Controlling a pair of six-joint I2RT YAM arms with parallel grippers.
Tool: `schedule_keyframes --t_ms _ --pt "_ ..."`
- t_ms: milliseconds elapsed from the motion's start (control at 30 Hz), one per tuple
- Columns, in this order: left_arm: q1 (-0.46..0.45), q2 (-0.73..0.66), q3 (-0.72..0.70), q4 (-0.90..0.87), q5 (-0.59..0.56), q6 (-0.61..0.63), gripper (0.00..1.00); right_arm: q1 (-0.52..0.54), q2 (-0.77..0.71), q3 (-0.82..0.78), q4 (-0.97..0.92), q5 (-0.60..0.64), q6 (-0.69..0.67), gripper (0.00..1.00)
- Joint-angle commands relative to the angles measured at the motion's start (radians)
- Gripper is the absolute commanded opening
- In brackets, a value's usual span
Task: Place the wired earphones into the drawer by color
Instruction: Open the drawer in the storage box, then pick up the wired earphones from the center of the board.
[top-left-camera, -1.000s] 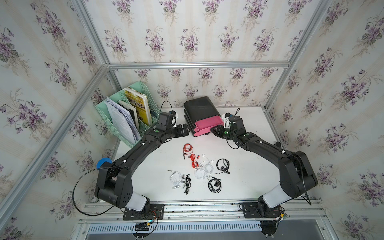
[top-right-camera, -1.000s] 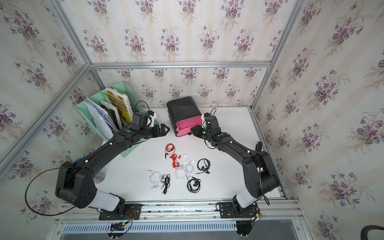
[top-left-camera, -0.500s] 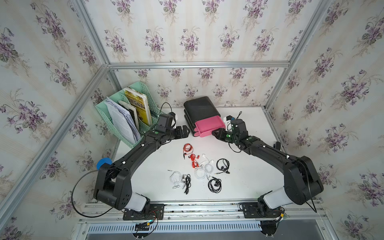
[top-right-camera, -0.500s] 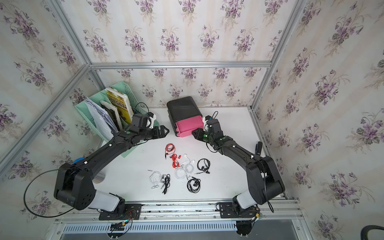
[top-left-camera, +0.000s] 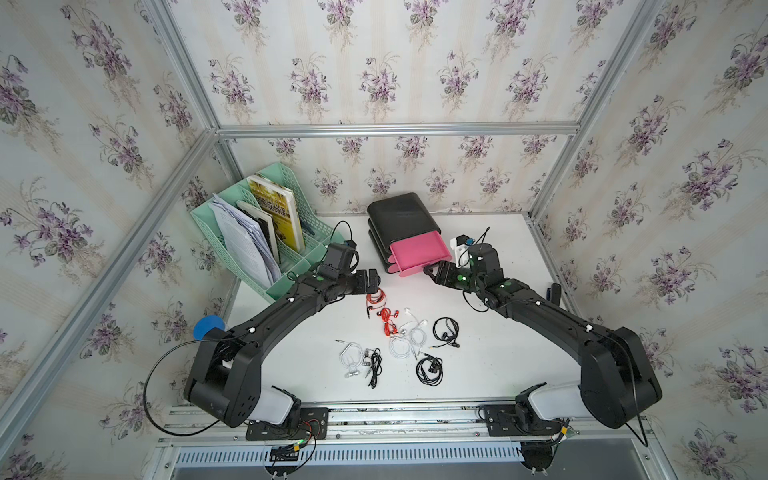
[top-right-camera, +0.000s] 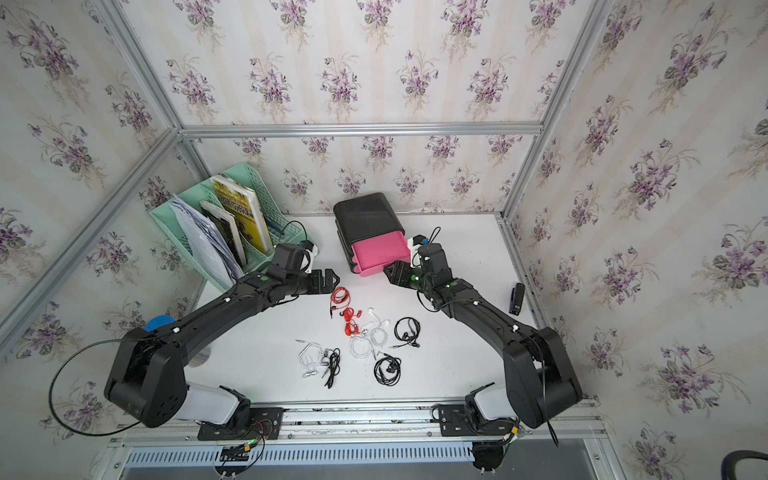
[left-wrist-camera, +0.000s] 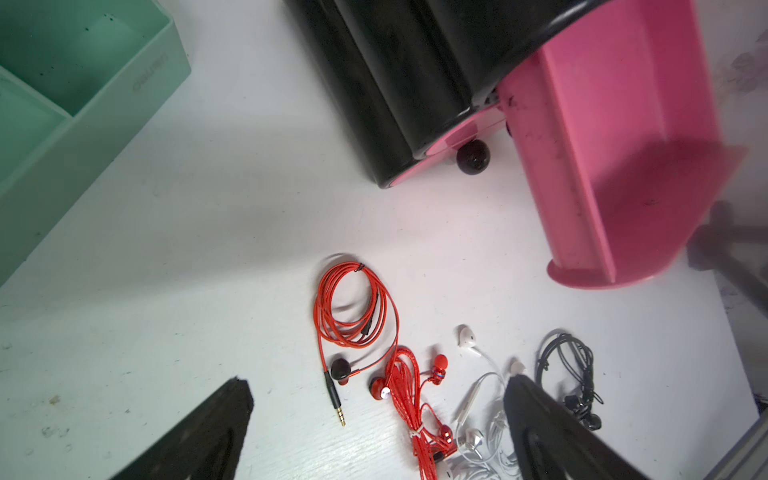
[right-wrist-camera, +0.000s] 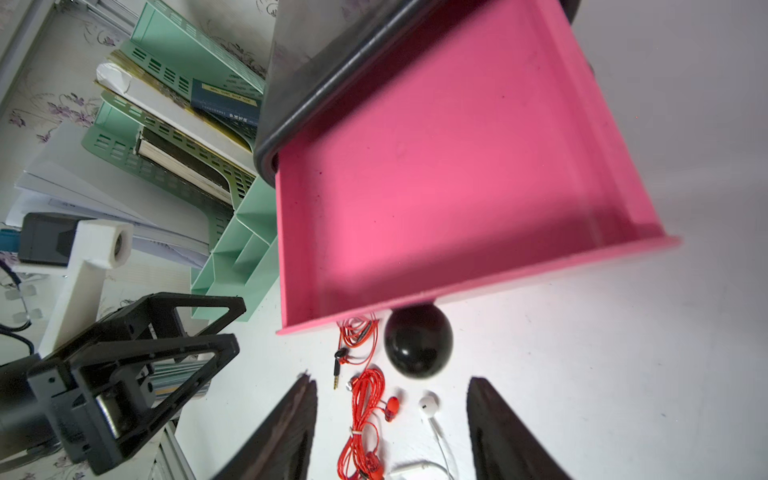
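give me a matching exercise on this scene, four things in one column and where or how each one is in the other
Things:
1 pink drawer
2 red earphones
3 mint file rack
4 left gripper

States:
a holds books and papers
b pulled out, empty
c open, holding nothing
d lying on the table near the drawer's front

Pairs: 1-b, 2-d, 3-a, 4-c
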Motion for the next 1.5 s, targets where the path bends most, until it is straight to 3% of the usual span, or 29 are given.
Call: schedule_keyframes --t_ms 0,433,833,1200,1467 --pt "-0.007 0.03 -0.013 0.028 -0.061 0.023 1.0 0.001 -0.044 -0.034 0.007 0.048 -0.049 0.65" --pt "-0.065 0.268 0.122 -0.022 -0.232 0.041 0.97 0.0 -0.238 -0.249 0.061 0.152 -0.158 0.67" --pt "-0.087 0.346 0.145 -0.023 -0.284 0.031 0.91 0.0 -0.362 -0.312 0.092 0.229 -0.18 0.67" --pt "-0.089 0.385 0.149 -0.017 -0.254 0.039 0.61 0.0 -0.351 -0.309 0.094 0.219 -0.171 0.67" --pt "-0.091 0.4 0.148 -0.019 -0.25 0.043 0.49 0.0 -0.356 -0.311 0.092 0.224 -0.17 0.67"
